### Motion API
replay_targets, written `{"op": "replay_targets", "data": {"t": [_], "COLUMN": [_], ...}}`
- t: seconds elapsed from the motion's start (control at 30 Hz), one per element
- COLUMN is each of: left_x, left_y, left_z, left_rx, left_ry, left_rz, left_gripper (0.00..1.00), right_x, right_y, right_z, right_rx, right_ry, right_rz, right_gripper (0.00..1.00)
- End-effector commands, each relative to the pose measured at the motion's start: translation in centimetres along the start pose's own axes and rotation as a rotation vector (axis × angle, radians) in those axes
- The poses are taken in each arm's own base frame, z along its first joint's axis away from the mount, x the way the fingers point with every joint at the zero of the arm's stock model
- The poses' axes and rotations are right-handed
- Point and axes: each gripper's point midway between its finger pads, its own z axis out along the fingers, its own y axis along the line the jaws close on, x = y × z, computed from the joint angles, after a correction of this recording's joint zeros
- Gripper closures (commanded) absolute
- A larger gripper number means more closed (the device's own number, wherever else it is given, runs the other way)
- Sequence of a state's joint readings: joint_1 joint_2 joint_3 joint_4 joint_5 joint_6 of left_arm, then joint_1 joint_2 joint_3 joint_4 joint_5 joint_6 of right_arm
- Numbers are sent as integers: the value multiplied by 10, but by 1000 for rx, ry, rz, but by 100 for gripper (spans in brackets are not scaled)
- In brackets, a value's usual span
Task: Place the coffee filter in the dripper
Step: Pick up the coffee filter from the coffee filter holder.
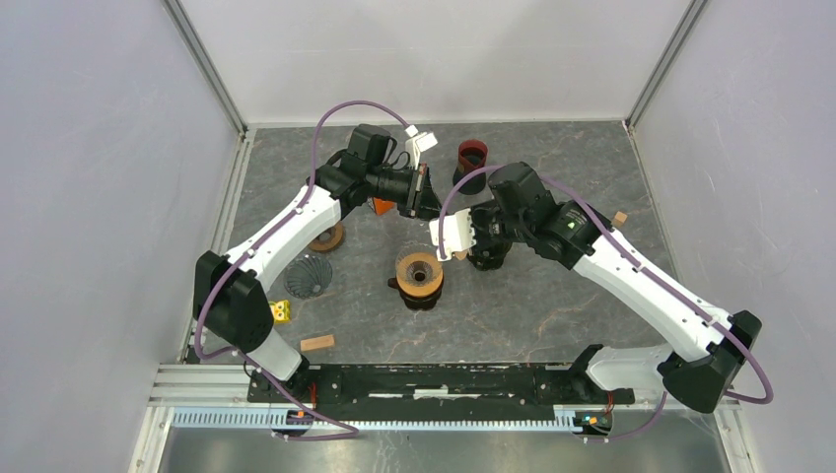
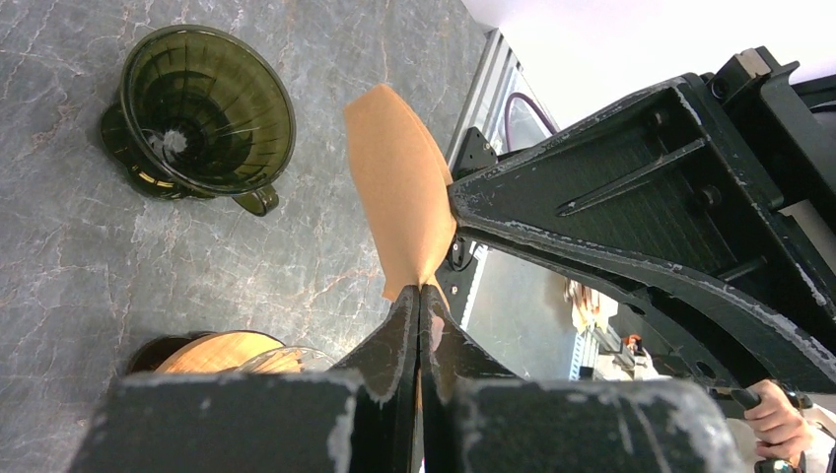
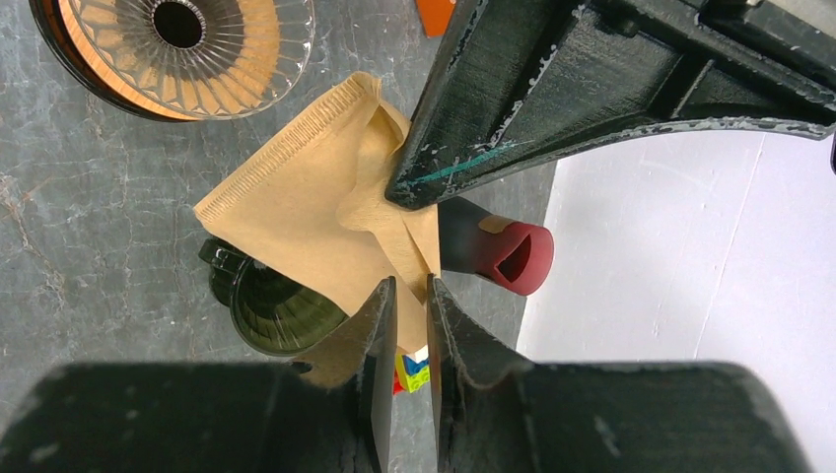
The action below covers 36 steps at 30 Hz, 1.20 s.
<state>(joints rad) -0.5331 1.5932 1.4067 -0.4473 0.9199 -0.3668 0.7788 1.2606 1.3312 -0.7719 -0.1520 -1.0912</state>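
Observation:
The brown paper coffee filter [image 2: 399, 187] hangs in the air, pinched at its lower tip by my shut left gripper [image 2: 421, 288]. In the right wrist view the filter [image 3: 296, 212] is a folded fan, with the left gripper's fingers [image 3: 473, 128] gripping it from the top right. My right gripper [image 3: 407, 281] has its jaws a little apart, with the filter's lower flap between them. A dark green dripper [image 3: 261, 315] stands on the table right below the filter. It also shows in the left wrist view [image 2: 207, 108] and in the top view [image 1: 488, 258].
A clear dripper on a wooden ring over a dark base stands left of the dark one. A maroon cup [image 1: 473, 156] stands behind. A ribbed dark dripper [image 1: 308, 276], a brown ring [image 1: 327, 237], a yellow brick [image 1: 281, 312] and a wooden block [image 1: 317, 343] lie at the left.

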Motion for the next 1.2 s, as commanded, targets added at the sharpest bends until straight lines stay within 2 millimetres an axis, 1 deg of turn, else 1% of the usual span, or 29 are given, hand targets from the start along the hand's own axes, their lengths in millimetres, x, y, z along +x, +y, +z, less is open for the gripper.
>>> {"op": "replay_targets", "data": {"t": [0.0, 0.3, 0.47, 0.63, 0.87, 1.0, 1.17], "left_x": [-8, -7, -10, -13, -9, -7, -8], "left_y": [-21, -25, -23, -24, -25, -24, -24], "left_z": [-9, -9, -8, -7, -6, -5, -5], "left_rx": [48, 75, 62, 81, 109, 108, 111], "left_ry": [-22, -18, -33, -35, -25, -21, -23], "left_rz": [-1, -7, -26, -58, -78, -81, -84], "left_gripper": [98, 98, 98, 98, 98, 98, 98], "right_x": [-3, -2, -3, -5, -5, -9, -8], "right_y": [-10, -7, -4, -7, -12, -16, -14], "right_z": [3, 5, 4, 0, 0, 0, 3], "right_rx": [35, 30, 22, 37, 62, 78, 70], "right_ry": [-2, 6, -4, -10, 2, 0, 9], "right_rz": [-30, -37, -36, -34, -34, -35, -39], "right_gripper": [78, 77, 77, 74, 72, 72, 74]}}
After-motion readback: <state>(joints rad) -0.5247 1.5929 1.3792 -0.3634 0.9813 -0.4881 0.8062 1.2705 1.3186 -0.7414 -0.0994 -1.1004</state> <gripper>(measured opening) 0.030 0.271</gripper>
